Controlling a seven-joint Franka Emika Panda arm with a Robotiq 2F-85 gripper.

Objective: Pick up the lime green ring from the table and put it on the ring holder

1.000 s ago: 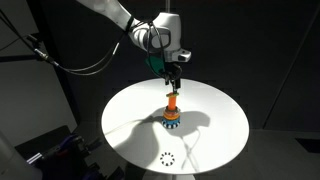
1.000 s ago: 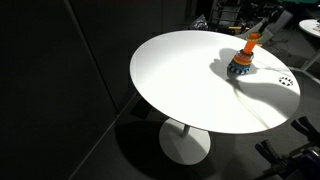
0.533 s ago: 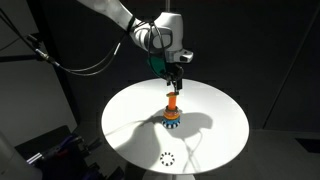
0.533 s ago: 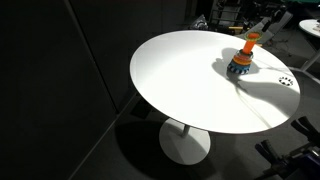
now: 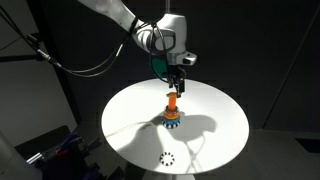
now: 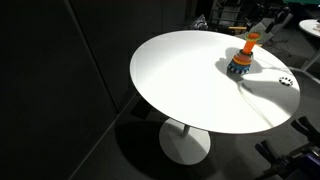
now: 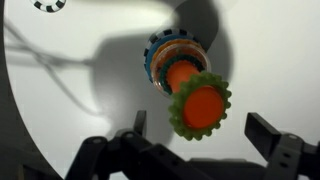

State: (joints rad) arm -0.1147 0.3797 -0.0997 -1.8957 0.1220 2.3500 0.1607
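Note:
The lime green ring (image 7: 199, 105), with a scalloped edge, sits round the top of the orange peg of the ring holder (image 5: 171, 112), which stands mid-table in both exterior views (image 6: 241, 62). Its stacked blue, yellow and dark rings (image 7: 160, 62) show lower down in the wrist view. My gripper (image 7: 200, 128) hangs above and slightly to one side of the peg (image 5: 177, 76) with its fingers spread wide on either side of the ring and not touching it. The white round table (image 5: 220, 125) lies below.
A black-and-white dotted ring (image 5: 167, 158) lies flat on the table near its edge, also in the other exterior view (image 6: 286, 82) and at the wrist view's top left (image 7: 50, 5). The surroundings are dark; the table's pedestal (image 6: 185, 140) shows below.
The gripper has drifted slightly sideways above the peg. The holder and the dotted ring have not moved.

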